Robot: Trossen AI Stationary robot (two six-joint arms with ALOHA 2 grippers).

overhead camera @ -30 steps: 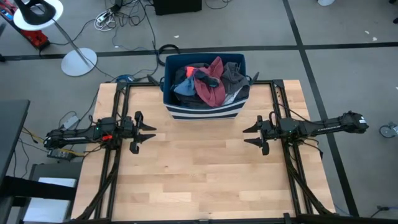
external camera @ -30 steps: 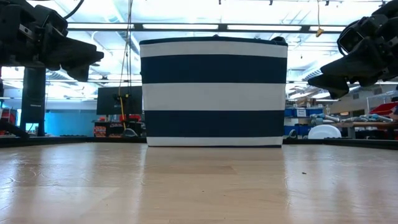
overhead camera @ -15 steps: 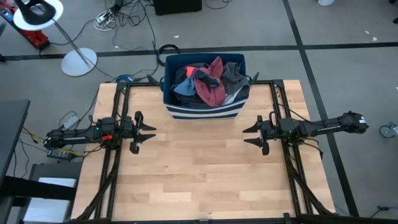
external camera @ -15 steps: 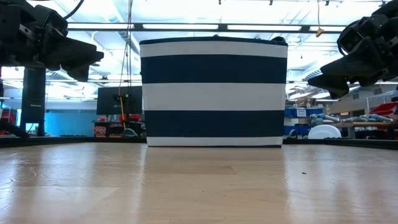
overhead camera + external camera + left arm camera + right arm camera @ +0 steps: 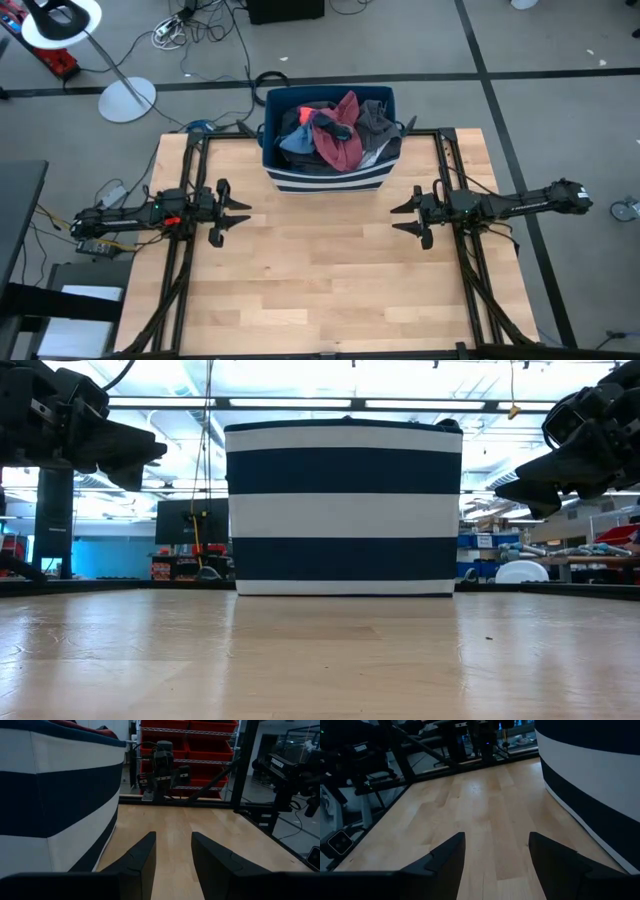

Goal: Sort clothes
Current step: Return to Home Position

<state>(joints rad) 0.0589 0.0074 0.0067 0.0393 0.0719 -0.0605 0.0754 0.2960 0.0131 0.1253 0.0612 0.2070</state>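
The clothes [image 5: 333, 130], a heap of maroon, blue, grey, black and orange-red garments, lie inside a blue bin with white stripes [image 5: 328, 178] at the table's far middle; in the low view only the bin [image 5: 343, 508] shows. My left gripper [image 5: 243, 219] hovers open at the table's left, pointing right, clear of the wood. My right gripper [image 5: 397, 219] hovers open at the table's right, pointing left. Both have nothing between their fingers, as the left wrist view [image 5: 172, 852] and right wrist view [image 5: 496, 852] show.
The wooden tabletop [image 5: 320, 280] stretches bare between the grippers and toward the near edge. Black frame rails [image 5: 180, 270] run along both sides. Off the table stand a lamp base [image 5: 127, 98] and cables on the floor.
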